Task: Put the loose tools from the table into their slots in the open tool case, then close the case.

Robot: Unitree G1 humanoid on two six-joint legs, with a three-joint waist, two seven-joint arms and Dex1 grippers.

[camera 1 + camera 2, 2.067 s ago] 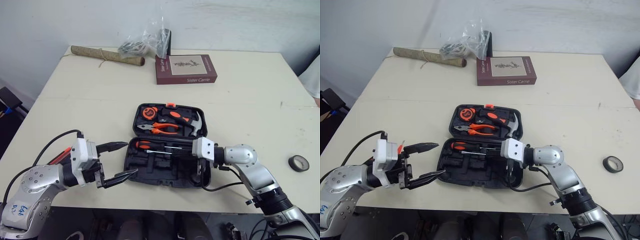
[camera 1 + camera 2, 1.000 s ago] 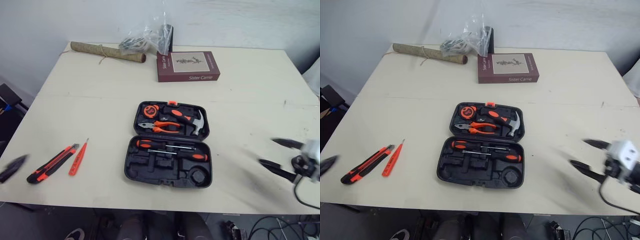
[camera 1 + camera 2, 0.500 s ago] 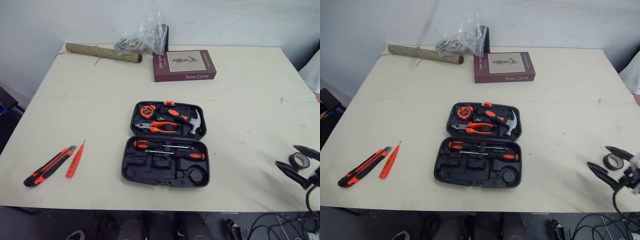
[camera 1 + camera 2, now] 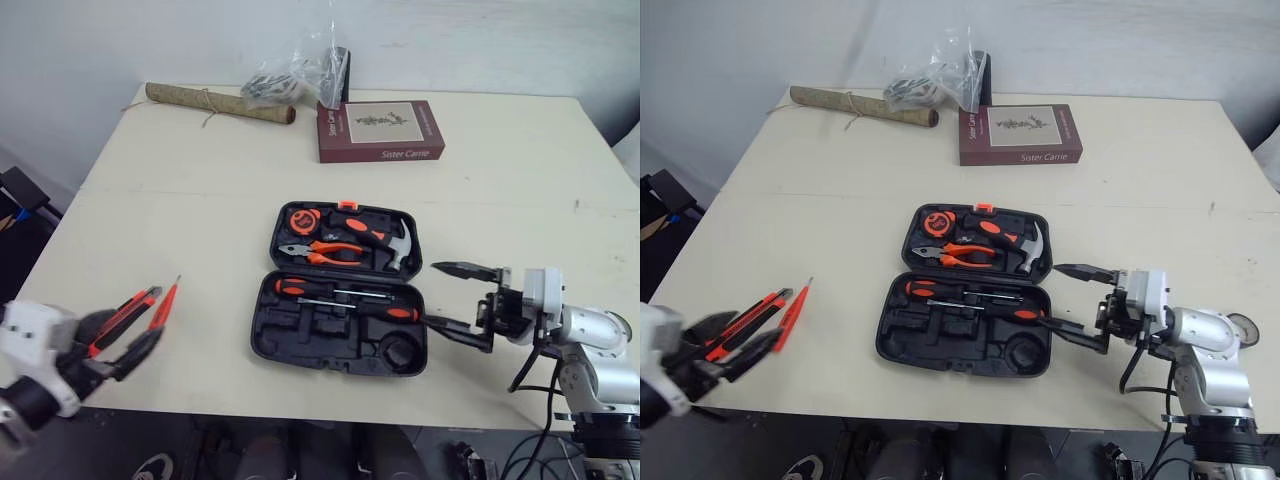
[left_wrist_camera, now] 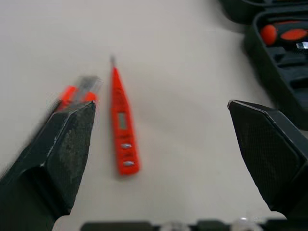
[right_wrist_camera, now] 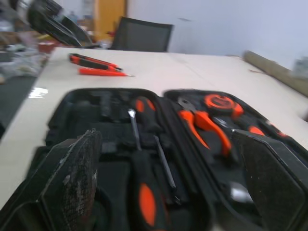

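Note:
The black tool case [image 4: 300, 338] lies open mid-table. Its far half holds a tape measure, pliers [image 4: 322, 251] and a hammer. Two screwdrivers [image 4: 345, 297] lie in its near half, beside bare slots. A black-and-orange utility knife [image 4: 128, 305] and an orange tester pen [image 4: 166, 301] lie loose on the table to the left. My left gripper [image 4: 125, 338] is open just short of them, with the pen [image 5: 122, 130] ahead between its fingers. My right gripper [image 4: 432, 293] is open beside the case's right end, holding nothing.
A maroon book [image 4: 380, 131], a clear plastic bag [image 4: 295, 75] and a tied brown roll [image 4: 220, 103] lie along the table's far edge. A roll of tape [image 4: 1243, 323] rests near the right edge, behind my right arm.
Both arms have swung inward. The left gripper came in from off the left side toward the knife and pen. The right gripper moved from the tape roll to the case's right end.

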